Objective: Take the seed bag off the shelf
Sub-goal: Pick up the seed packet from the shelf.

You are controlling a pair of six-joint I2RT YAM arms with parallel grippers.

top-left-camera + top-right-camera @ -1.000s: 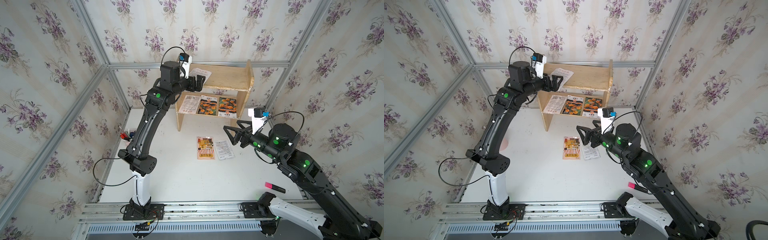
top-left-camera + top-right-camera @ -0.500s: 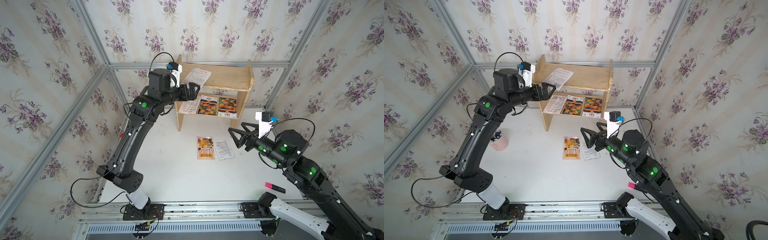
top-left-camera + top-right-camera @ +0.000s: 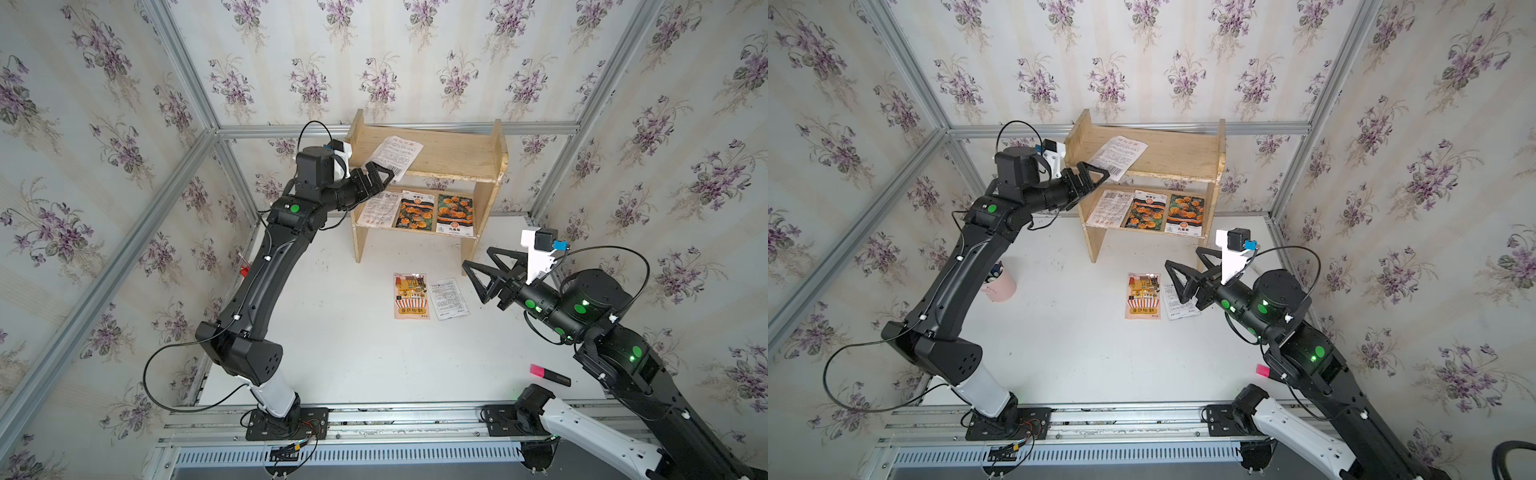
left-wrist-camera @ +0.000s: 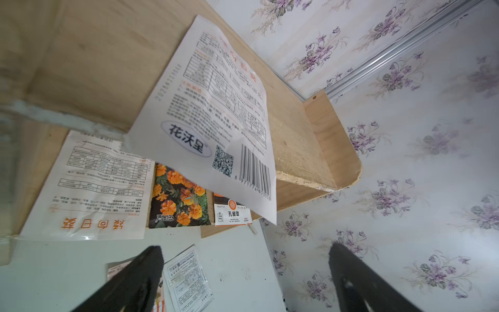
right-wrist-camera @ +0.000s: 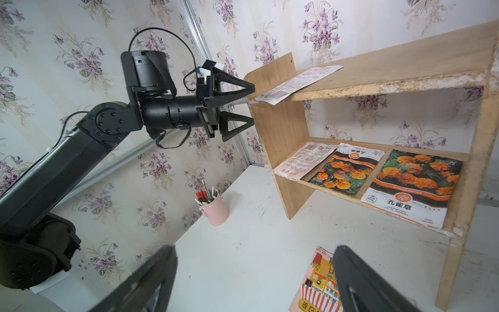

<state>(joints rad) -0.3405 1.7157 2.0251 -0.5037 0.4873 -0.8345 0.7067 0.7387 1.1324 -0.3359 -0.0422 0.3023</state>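
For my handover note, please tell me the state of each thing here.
top seed bag: flat on the upper tier, one corner overhanging
shelf: upright
lower bags: three, flat on lower tier
left tool: open at the overhanging corner, holding nothing
right tool: open, empty
table packets: two, flat
pen cup: upright

Left tool [image 3: 384, 176] held high, jaws apart; right tool [image 3: 478, 257] about as high, jaws likewise apart.

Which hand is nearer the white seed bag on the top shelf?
Left. The left hand is open at the overhanging corner of the seed bag; the right hand hovers open over the table by the shelf.
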